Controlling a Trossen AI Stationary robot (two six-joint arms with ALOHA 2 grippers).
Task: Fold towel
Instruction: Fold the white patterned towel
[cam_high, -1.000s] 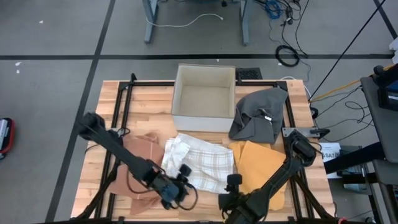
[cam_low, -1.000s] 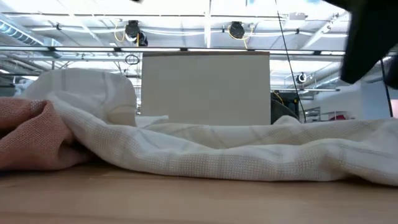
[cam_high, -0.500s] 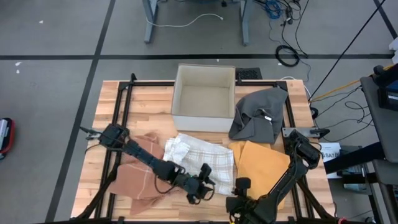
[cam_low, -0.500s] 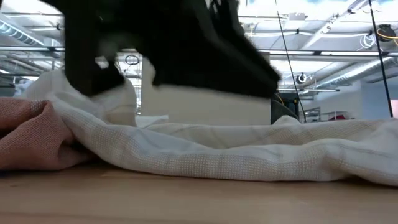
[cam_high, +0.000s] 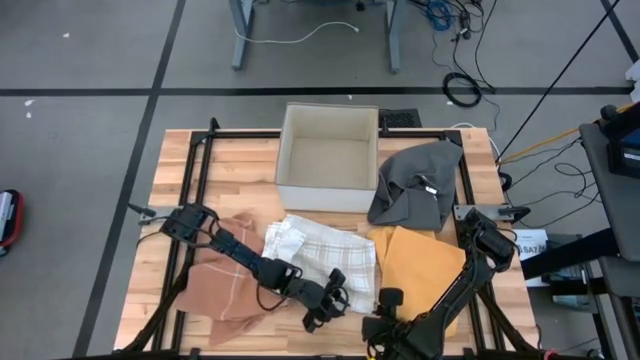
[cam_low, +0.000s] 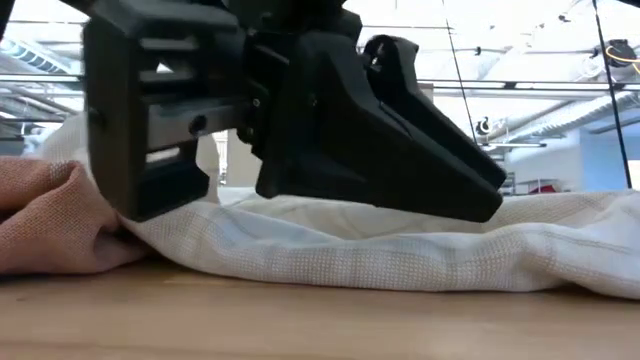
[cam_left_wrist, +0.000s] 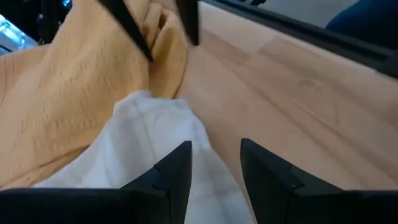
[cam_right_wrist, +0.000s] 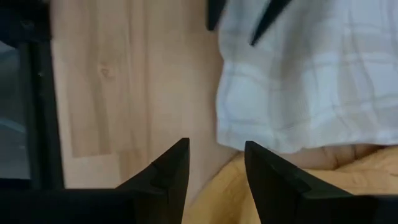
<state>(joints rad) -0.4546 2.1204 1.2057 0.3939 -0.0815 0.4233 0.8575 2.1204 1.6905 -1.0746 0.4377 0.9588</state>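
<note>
White plaid towel (cam_high: 318, 258) lies crumpled on the desk (cam_high: 240, 165) just in front of the open box (cam_high: 328, 158), between a pink cloth (cam_high: 222, 272) and a yellow cloth (cam_high: 418, 262); a grey cloth (cam_high: 415, 185) sits beside the box. The towel looks light, thin and limp, likely to drape and bunch rather than hold shape, not fragile, and liable to slide on the wood. Best hold is probably a pinch at the corners along its edge farthest from the box, one per arm. Left gripper (cam_high: 327, 300) is low at that edge, jaws parted to a narrow gap in its wrist view, hanging just over the towel's corner with nothing clamped; whether a tip touches the fabric is unclear. Right gripper (cam_high: 384, 327) is off the same edge nearer the yellow cloth, jaws also partly open, empty, over bare wood and yellow cloth.
</note>
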